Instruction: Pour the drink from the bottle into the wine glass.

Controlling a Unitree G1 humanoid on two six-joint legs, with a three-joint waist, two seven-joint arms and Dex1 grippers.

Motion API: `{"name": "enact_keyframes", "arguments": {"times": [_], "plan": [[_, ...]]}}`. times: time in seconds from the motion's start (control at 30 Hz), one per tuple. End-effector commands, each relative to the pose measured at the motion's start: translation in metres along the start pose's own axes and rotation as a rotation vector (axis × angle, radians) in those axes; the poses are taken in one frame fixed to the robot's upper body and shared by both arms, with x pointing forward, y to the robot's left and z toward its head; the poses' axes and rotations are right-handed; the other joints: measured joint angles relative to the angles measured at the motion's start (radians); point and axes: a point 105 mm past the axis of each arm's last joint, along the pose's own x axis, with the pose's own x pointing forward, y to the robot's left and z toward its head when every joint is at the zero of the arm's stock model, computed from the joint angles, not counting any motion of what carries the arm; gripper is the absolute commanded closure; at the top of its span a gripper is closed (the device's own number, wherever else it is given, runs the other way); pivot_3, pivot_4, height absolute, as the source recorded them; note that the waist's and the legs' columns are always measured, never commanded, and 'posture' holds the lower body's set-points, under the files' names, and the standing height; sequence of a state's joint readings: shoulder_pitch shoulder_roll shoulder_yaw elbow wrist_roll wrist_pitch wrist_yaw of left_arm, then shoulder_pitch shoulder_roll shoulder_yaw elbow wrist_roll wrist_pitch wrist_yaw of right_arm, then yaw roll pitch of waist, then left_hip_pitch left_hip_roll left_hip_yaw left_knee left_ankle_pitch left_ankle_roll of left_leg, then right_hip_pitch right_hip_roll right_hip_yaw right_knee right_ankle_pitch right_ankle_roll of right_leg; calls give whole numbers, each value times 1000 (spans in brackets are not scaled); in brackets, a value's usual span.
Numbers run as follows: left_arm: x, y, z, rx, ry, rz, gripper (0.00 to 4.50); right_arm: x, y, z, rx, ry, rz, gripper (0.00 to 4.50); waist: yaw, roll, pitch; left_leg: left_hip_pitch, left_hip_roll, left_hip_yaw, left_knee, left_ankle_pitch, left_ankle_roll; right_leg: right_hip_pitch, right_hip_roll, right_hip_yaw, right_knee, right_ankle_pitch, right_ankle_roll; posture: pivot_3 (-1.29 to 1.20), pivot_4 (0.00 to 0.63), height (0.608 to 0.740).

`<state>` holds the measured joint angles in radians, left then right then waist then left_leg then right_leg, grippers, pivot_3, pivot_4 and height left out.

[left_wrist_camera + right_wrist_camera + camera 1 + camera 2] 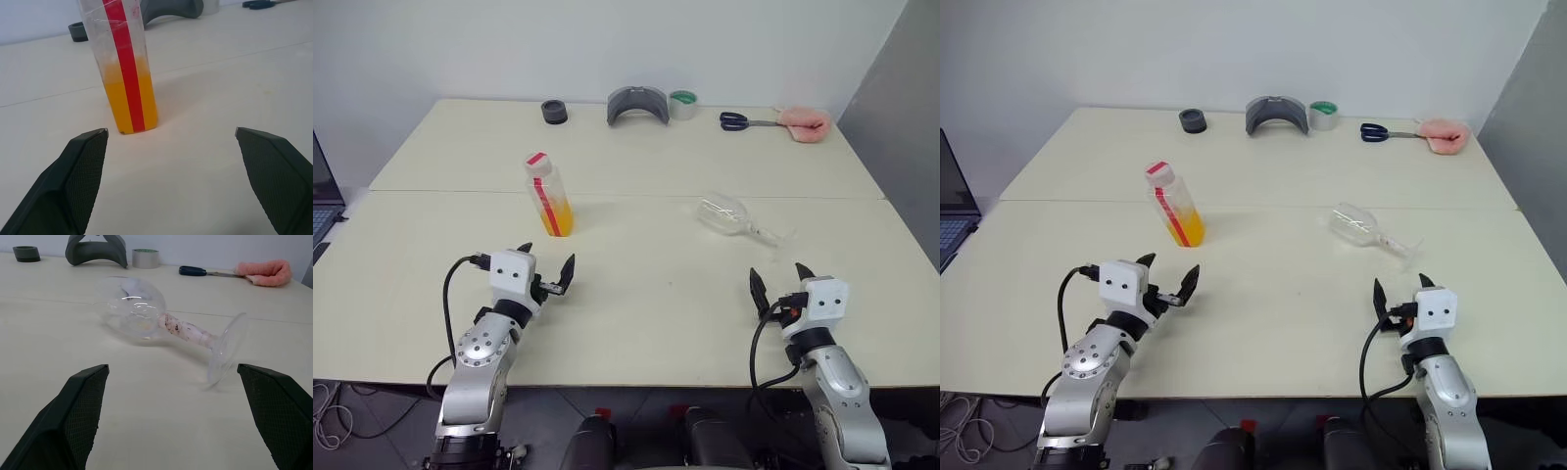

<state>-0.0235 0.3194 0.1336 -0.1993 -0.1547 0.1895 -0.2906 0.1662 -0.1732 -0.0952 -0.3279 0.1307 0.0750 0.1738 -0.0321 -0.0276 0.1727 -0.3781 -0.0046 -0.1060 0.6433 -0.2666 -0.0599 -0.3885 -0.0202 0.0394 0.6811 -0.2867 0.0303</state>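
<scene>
Upright bottle [548,194] half full of orange drink [557,217], wine glass [734,218] on its side, both pincers spread apart.

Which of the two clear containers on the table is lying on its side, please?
The wine glass, lying tipped over in front of the right claw. The bottle stands upright, red cap on, part-filled with orange drink.
</scene>
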Motion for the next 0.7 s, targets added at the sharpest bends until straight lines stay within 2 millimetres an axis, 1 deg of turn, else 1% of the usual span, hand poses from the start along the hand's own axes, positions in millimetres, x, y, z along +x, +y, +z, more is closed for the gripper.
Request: {"name": "enact_keyframes", "arguments": {"times": [0.03, 0.4, 0.5, 0.6, 0.7], "plan": [[0, 2, 15, 12, -53, 13, 20, 2, 1, 11, -8, -41, 9, 0, 0, 0, 0, 0, 0, 0, 0, 0, 0, 0, 0, 0, 0, 0, 0, 0, 150, 740], [0, 0, 15, -3, -48, 3, 20, 2, 6, 13, -32, -50, 66, 0, 0, 0, 0, 0, 0, 0, 0, 0, 0, 0, 0, 0, 0, 0, 0, 0, 150, 740], [0, 0, 13, -19, -32, -11, 20, 3, 20, 21, -48, -68, 187, 0, 0, 0, 0, 0, 0, 0, 0, 0, 0, 0, 0, 0, 0, 0, 0, 0, 150, 740], [2, 3, 15, -63, -34, -9, 20, 3, 42, 32, -101, -85, 400, 0, -1, 0, 0, 0, 0, 0, 0, 0, 0, 0, 0, 0, 0, 0, 0, 0, 150, 740], [6, 11, 19, -62, -41, 31, 20, 7, 49, 45, -116, -83, 534, 0, 0, 0, 0, 0, 0, -1, 0, 0, 0, 0, 0, -1, 0, 0, 0, 0, 150, 740]]}}
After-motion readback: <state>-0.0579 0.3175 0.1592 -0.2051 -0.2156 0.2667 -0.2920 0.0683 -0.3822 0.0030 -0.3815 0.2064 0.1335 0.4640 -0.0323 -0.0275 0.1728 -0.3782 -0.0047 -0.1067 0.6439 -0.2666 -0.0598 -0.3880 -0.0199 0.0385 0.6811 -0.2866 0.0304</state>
